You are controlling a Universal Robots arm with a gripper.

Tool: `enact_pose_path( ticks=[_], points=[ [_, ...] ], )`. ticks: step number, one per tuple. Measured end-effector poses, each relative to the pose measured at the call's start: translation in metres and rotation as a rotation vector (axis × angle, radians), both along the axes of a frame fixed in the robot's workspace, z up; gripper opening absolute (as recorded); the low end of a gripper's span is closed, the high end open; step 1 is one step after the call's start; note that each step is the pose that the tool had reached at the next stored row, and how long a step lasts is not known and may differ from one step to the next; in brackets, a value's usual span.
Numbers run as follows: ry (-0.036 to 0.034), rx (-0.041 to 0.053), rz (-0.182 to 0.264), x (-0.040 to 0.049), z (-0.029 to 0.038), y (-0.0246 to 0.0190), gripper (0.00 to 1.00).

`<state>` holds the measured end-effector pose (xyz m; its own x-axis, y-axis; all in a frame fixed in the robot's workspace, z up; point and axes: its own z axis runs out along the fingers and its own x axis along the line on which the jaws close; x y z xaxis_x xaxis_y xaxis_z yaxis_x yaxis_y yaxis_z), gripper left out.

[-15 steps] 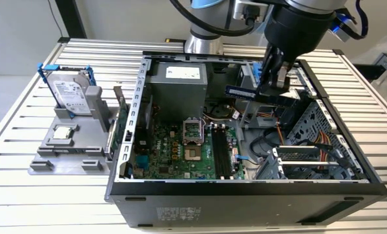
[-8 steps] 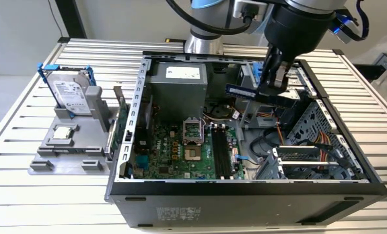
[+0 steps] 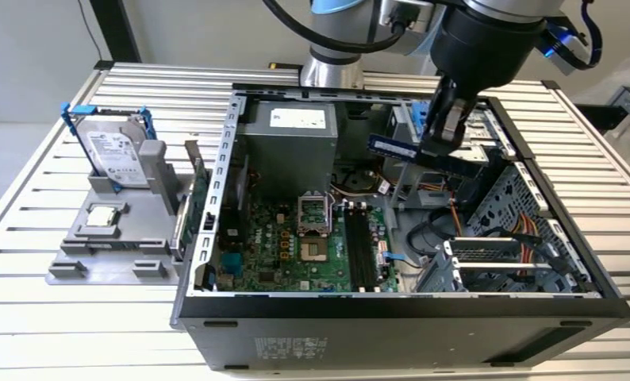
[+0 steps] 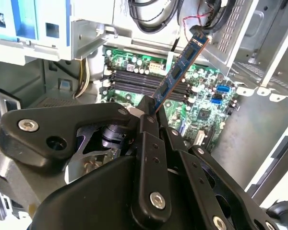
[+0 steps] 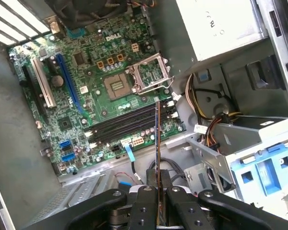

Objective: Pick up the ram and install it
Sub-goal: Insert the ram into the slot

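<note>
1. A slatted aluminium table [image 3: 40, 317] carries everything; pale floor shows beyond it.
2. An open desktop computer case [image 3: 400, 325] lies on its side on the table, with a grey power supply [image 3: 293, 135] at its far end.
3. The robot arm [image 3: 485, 32] reaches down over the case on the exterior view's right.
4. The green motherboard [image 3: 283, 246] lies flat in the case, its black memory slots [image 5: 125, 122] beside the CPU socket [image 5: 117, 86].
5. A grey fixture [image 3: 114, 254] stands at the exterior view's left of the case, holding an upright hard drive [image 3: 114, 151] in a blue frame.
6. The jaws are clamped on the middle of the ram [image 3: 400, 148], which hangs in the air above the case interior, apart from the slots.
7. A small square processor chip [image 3: 103, 214] lies on the fixture.
</note>
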<state>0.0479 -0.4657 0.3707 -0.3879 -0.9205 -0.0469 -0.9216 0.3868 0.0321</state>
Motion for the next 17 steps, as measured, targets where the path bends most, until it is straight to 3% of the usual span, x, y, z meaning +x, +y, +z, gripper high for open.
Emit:
enact_pose_path(
  ticks=[17],
  points=[
    [0.0000, 0.0000, -0.168, -0.0004, -0.0001, 0.0000, 0.00]
  ],
)
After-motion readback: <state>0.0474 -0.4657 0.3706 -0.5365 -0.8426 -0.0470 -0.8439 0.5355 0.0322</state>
